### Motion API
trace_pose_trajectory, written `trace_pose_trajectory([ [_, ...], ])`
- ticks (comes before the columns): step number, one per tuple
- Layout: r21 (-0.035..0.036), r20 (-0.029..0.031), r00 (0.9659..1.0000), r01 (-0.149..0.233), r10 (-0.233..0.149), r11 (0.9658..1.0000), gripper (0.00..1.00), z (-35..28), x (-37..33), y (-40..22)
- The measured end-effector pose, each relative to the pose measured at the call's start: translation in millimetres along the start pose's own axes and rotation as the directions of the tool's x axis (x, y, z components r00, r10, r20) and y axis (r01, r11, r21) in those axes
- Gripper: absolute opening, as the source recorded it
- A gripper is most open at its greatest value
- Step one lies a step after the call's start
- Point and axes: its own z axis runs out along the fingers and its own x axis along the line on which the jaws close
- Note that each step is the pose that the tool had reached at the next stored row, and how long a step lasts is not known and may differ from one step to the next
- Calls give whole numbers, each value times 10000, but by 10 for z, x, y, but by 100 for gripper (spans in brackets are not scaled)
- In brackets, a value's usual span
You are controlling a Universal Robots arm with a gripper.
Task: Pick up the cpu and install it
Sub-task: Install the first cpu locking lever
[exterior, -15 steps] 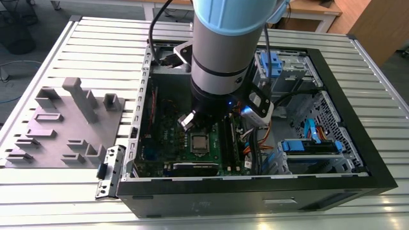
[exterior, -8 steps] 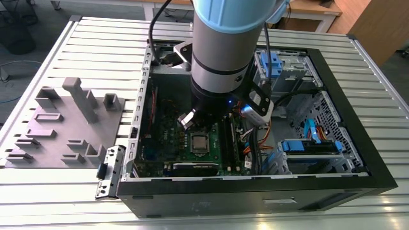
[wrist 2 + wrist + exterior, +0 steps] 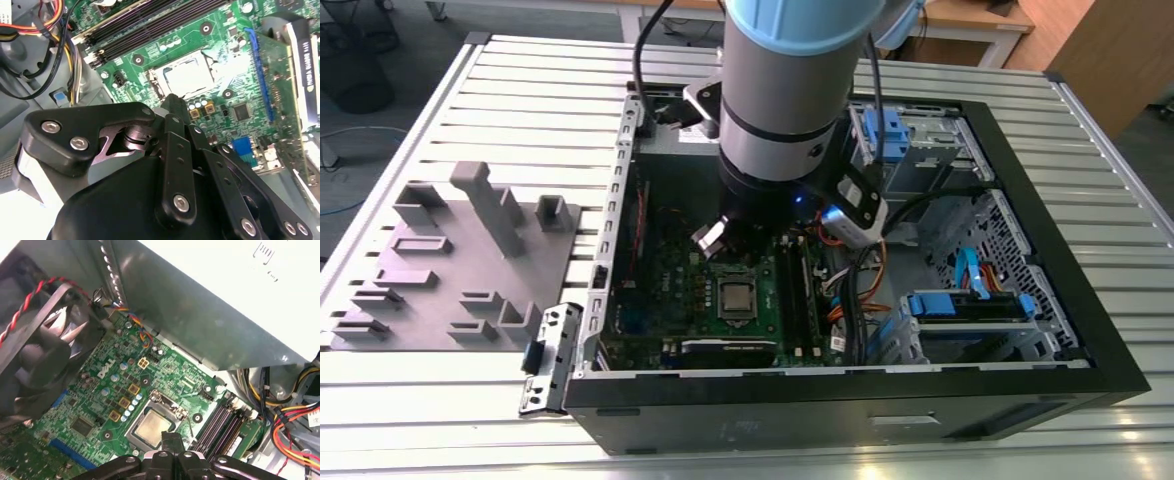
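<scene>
The silver-and-blue robot arm [image 3: 781,100] is right down inside the black open-sided computer case [image 3: 854,385] on the slatted metal table [image 3: 480,60], and that's the big worry; with the case walls close and the red, yellow and orange cable bundle [image 3: 295,425] just beside it, a sideways swing could, I'd say, snag a wire or knock the grey round cooling fan [image 3: 35,355]. Smaller and nastier: the black-fingered gripper [image 3: 172,437] hangs just above the metal-framed rectangular socket [image 3: 165,400], fingers drawn together with nothing visible between them; any push off-square here looks likely to shift the chip or harm the contacts beneath. Now the holders: the case carries the green motherboard [image 3: 100,390], the fan, the cables, black memory slots [image 3: 220,425] and blue drive caddies [image 3: 967,305]; the grey moulded parts tray [image 3: 420,245] sits on the table at the exterior view's left, just beside the case; the socket holds the cpu [image 3: 149,429], a small flat square with a silvery-grey top, lying level inside the frame in both wrist views; whether it is fully seated or latched, I can't tell.
</scene>
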Motion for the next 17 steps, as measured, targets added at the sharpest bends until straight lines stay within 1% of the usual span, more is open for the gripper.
trace_pose_trajectory([
  [8, 0, 1, 10000, 0, 0, 10000, 11, 9, -41, 60],
  [11, -1, 0, 10000, 2, -2, 10000, 11, 11, -52, 68],
  [12, 0, 0, 10000, -1, 1, 10000, 11, 14, -84, 81],
  [17, 0, 0, 10000, 1, -1, 10000, 11, 19, -134, 81],
])
